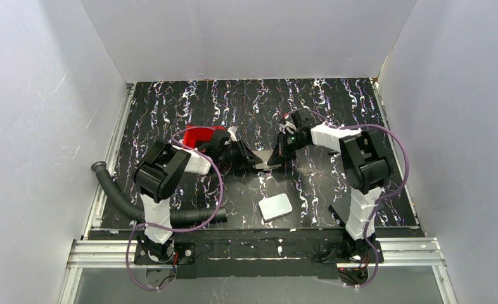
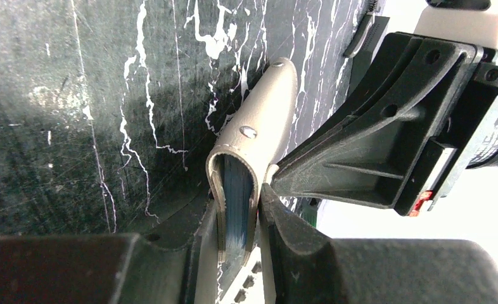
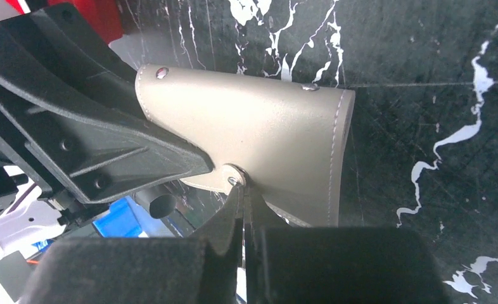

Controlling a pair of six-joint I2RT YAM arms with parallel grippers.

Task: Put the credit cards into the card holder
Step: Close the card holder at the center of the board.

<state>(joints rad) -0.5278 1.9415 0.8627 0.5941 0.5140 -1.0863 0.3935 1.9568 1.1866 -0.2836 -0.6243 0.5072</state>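
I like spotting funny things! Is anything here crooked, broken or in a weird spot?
Nothing looks broken or spilled. The card holder isn't lying flat, though: it is held on edge, pinched between the left gripper and the right gripper, its mouth gaping around blue-grey cards. A white slab lies crooked near the front of the table.
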